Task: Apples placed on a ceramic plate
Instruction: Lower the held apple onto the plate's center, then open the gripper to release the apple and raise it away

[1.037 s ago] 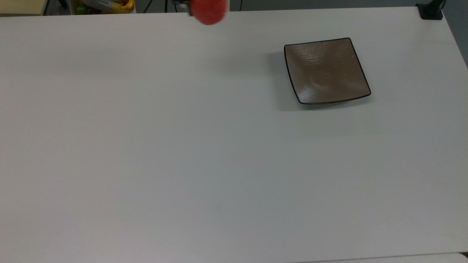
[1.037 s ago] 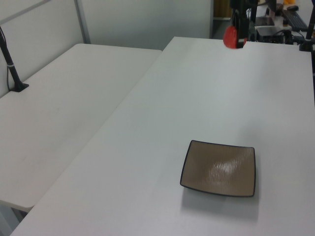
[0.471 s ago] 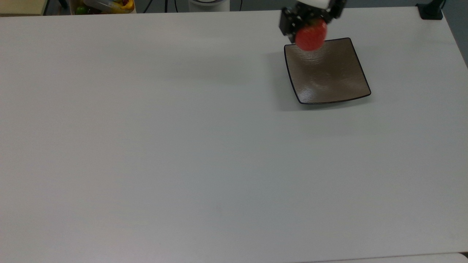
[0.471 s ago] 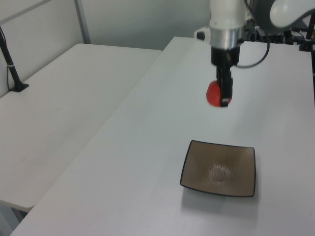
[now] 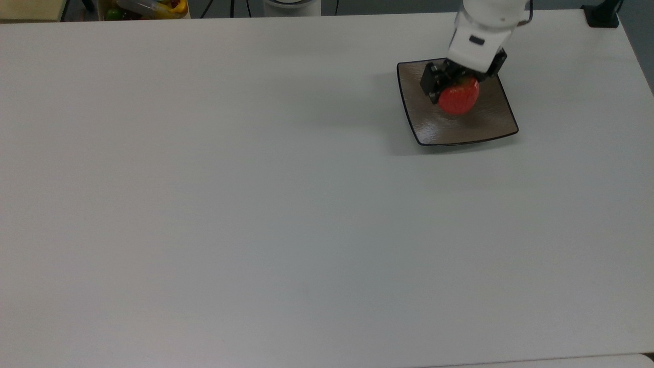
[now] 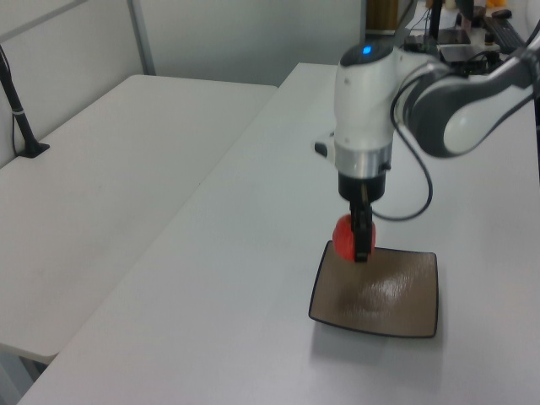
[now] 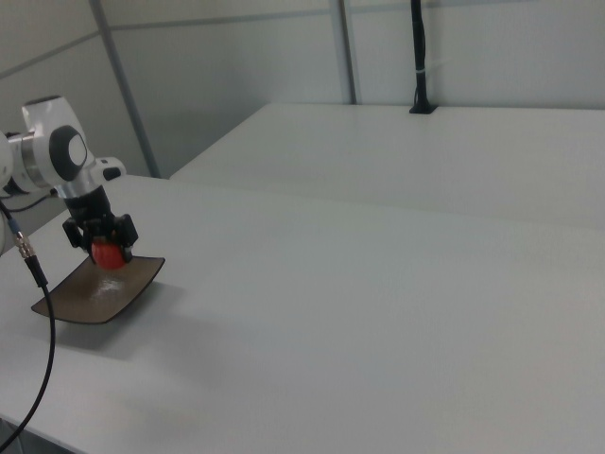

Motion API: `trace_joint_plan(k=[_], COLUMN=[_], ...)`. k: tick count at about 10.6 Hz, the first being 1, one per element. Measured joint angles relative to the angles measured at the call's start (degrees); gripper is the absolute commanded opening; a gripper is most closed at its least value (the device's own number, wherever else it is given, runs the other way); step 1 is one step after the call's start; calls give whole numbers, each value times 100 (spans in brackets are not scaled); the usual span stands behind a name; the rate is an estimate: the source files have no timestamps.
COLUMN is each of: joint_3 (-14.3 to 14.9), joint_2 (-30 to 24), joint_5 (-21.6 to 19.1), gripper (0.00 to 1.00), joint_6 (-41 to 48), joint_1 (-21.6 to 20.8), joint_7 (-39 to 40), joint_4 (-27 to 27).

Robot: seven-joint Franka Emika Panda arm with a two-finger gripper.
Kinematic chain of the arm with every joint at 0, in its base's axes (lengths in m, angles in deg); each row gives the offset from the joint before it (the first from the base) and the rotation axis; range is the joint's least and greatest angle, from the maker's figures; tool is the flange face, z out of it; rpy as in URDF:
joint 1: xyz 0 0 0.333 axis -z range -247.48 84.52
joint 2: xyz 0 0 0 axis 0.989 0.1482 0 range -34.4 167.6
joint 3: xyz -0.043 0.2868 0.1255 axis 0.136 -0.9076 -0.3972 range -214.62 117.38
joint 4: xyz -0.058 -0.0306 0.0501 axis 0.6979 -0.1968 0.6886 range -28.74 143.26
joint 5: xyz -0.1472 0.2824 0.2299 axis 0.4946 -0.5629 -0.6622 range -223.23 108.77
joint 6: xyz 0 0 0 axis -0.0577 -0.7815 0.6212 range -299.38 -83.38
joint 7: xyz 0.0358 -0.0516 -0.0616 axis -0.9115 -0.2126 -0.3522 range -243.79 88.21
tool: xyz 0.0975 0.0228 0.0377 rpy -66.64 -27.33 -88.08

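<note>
The gripper [image 5: 456,92] is clamped on the apple [image 5: 459,97], its dark fingers [image 6: 363,240] pressing the red fruit from either side. In the left view the apple [image 6: 343,238] hangs just over the far edge of the ceramic plate [image 6: 396,304]; in the top view it sits over the plate's [image 5: 449,130] middle (whether fruit and plate touch cannot be told). In the right view the gripper [image 7: 102,248] and apple [image 7: 107,255] are low over the plate [image 7: 85,303], at its far end.

The arm [image 6: 364,118] points its wrist straight down, the white forearm [image 6: 464,110] reaching in from the left view's right with a black cable looping beside it.

The plate rests on a wide white table [image 5: 255,204], toward the top view's upper right. A second white table [image 6: 101,186] stands alongside, on the left view's left, with a black post [image 6: 17,105] clamped at its edge. Pale partition walls [image 7: 236,66] stand behind.
</note>
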Motion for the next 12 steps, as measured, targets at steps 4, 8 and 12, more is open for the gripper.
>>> trace_joint_plan(k=[4,8,12], joint_3=[-24,-67,-67], joint_2=[313,366,369], joint_5=[233,290,292], gripper=[34,100,100], joint_6=[-41,-227,-240], joint_1=[-300,-334,-313], joint_7=[-71,-257,-310], joint_4=[183,279,271])
